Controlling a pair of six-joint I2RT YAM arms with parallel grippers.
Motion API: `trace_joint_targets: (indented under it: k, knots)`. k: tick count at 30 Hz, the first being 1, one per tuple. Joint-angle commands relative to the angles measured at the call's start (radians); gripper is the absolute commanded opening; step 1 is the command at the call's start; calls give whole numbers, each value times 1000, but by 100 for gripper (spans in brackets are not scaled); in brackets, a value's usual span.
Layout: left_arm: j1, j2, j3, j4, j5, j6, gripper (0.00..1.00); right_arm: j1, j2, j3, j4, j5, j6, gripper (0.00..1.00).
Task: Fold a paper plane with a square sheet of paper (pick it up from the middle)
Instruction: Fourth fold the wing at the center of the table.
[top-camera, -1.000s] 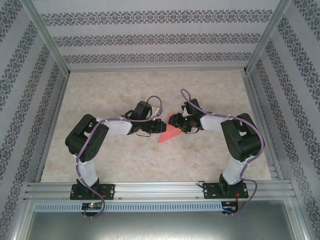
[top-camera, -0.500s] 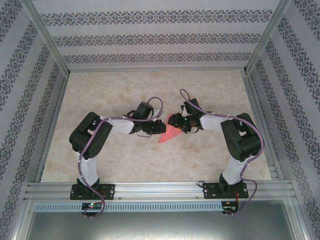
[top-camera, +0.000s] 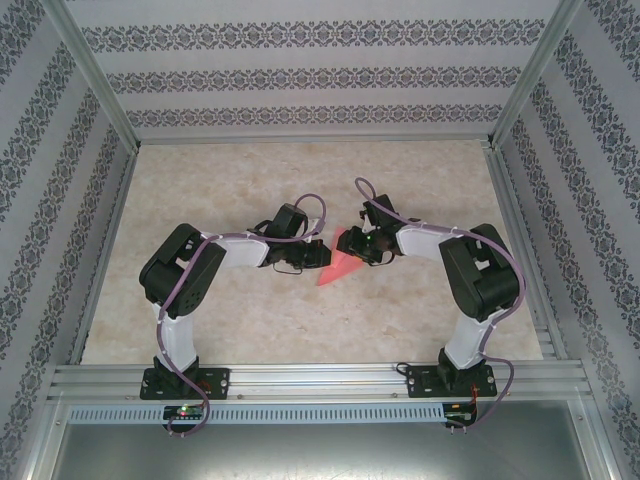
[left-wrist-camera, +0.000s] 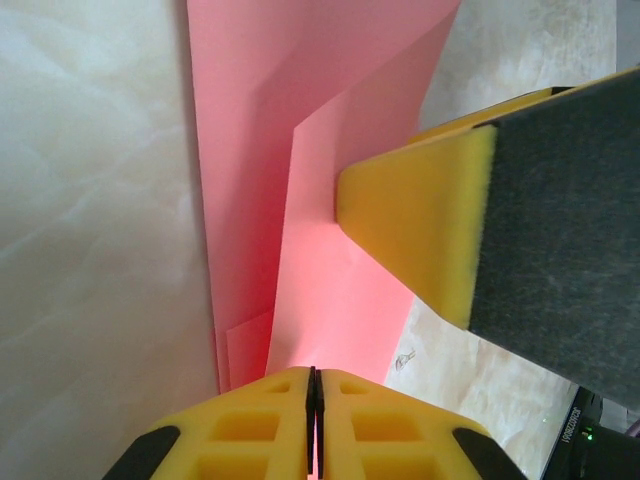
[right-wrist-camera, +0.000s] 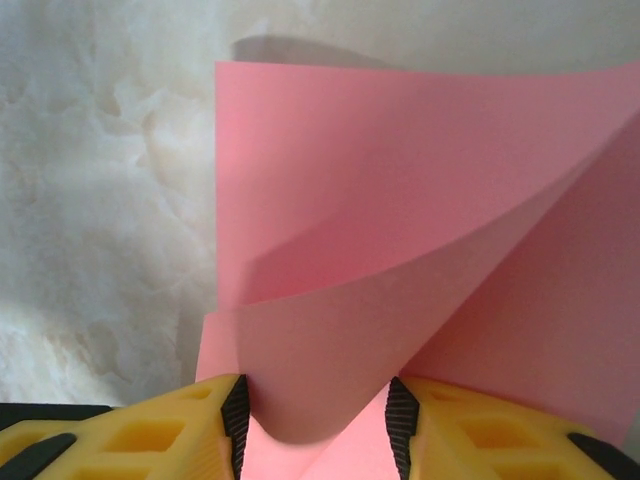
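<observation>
Paper (top-camera: 338, 268): salmon pink and partly folded, in the middle of the desk (top-camera: 250, 180) between the two arms; from above, narrows to a point toward the near left.
Paper, left wrist view (left-wrist-camera: 250, 150): long layered flaps with straight creases, stretching away from the camera over the marbled desk (left-wrist-camera: 90, 200).
Paper, right wrist view (right-wrist-camera: 400, 200): top layer curled up into a soft loop, not pressed flat; flatter layers under it on the desk (right-wrist-camera: 100, 150).
Left fingers (top-camera: 318, 257): at the paper's left side in the top view; in the wrist view (left-wrist-camera: 312, 410) nearly closed with a thin gap, pinching the paper's near edge.
Right fingers (top-camera: 359, 248): at the paper's right side, facing the left fingers and close to them; partly apart, one yellow finger (right-wrist-camera: 205, 430) on each side of the curled loop, loop reaching both inner pads. Whether squeezing it or only touching, cannot tell.
Right finger seen from the left wrist (left-wrist-camera: 420, 220): yellow pad with dark backing, tip down on the paper's upper layer.
</observation>
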Motion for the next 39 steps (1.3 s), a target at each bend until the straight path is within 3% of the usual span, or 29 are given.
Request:
trace_joint_targets:
  k: [1, 11, 18, 22, 31, 39]
  knots:
    - [-10, -3, 22, -23, 4, -4, 14, 14, 70, -1, -135, 102, -21, 43]
    - [24, -109, -43, -25, -22, -23, 26, 21, 96, 13, -149, 102, -49, 46]
    - [25, -71, -63, -70, 49, -61, 32, 20, 90, -1, -112, 74, -51, 48]
    - [24, -41, -76, 0, 113, -96, 33, 21, 89, -4, -109, 72, -51, 49]
    - [24, -13, -74, 61, 127, -124, 17, 20, 90, -4, -105, 69, -47, 49]
    - [14, -8, -75, 54, 146, -68, 4, 20, 93, -8, -104, 65, -45, 49]
